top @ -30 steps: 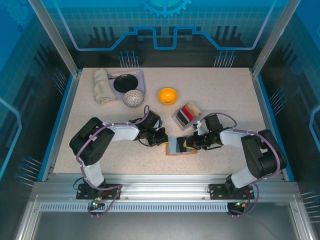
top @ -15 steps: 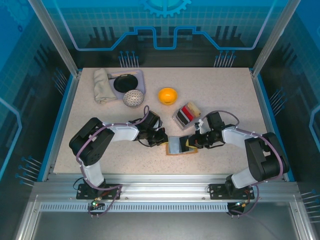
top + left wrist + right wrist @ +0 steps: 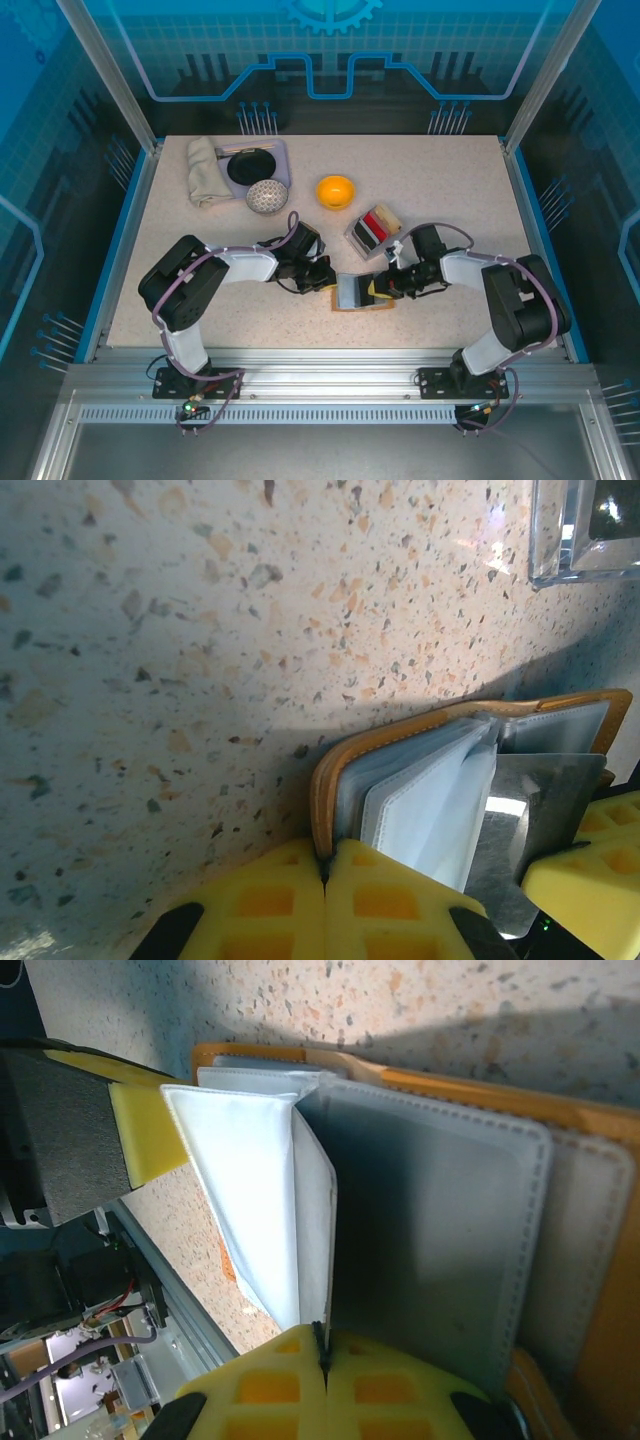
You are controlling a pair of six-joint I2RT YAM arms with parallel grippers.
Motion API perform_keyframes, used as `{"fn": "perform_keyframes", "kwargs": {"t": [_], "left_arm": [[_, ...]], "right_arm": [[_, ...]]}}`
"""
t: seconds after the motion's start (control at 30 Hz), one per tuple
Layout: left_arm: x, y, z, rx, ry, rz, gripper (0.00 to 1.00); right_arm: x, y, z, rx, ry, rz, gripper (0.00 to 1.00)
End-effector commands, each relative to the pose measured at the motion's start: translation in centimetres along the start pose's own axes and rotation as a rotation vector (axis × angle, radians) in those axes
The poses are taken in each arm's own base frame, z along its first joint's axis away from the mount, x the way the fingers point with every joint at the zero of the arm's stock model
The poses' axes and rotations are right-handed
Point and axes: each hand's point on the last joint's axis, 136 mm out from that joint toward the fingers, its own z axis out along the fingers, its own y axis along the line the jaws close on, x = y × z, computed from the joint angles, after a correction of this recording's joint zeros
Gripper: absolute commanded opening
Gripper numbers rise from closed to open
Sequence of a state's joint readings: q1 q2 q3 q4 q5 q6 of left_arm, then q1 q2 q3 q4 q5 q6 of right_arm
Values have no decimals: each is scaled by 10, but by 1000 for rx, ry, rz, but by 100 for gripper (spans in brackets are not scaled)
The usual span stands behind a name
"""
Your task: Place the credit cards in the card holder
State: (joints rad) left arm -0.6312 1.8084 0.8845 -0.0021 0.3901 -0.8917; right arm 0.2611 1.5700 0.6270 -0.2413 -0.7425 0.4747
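Left gripper [image 3: 325,878]: yellow pads pressed together, clamped on the tan-orange leather cover edge of the card holder [image 3: 400,742]. The clear inner sleeves fan out just right of the pads. A flat grey sheet sits further right, can't tell if it is a card or a sleeve. Right gripper [image 3: 322,1365]: pads closed too, nipping the edge of an inner sleeve. A white sleeve peels off to the left of the pinch, a grey one lies flat to the right, and the orange cover runs along the top and right behind them. From above, the card holder lies open on the table [image 3: 450,180], front centre, directly between the two sets of fingers, with the left gripper at its left edge and the right gripper over its right half. Credit cards [image 3: 375,223], red and dark ones visible, stand in a grey slotted tray [image 3: 358,240] just behind the holder, touched by neither set of fingers. Orange bowl [image 3: 335,190] is further back. A cloth [image 3: 205,170], a dark dish [image 3: 252,166] and a silver ball [image 3: 267,196] are at back left, close together.
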Motion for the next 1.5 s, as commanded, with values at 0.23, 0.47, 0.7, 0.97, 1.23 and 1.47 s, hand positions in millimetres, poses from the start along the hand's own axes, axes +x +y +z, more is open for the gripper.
{"fn": "perform_keyframes", "kwargs": {"t": [0.23,0.47,0.7,0.97,1.23,1.47], "left_arm": [[7,27,5,-78,16,-59,0],[7,27,3,-80,12,-55,0],[8,27,2,-78,13,-53,0],[7,23,2,-66,15,-51,0],[7,22,1,-63,13,-51,0],[6,21,0,-61,11,-48,0]], "right_arm": [[2,18,21,-17,51,-16,11],[3,-2,8,169,17,-27,26],[-2,-3,1,213,-1,-36,32],[-7,2,16,180,25,-41,26],[-10,16,35,138,63,-61,20],[-12,32,43,102,64,-93,20]]}}
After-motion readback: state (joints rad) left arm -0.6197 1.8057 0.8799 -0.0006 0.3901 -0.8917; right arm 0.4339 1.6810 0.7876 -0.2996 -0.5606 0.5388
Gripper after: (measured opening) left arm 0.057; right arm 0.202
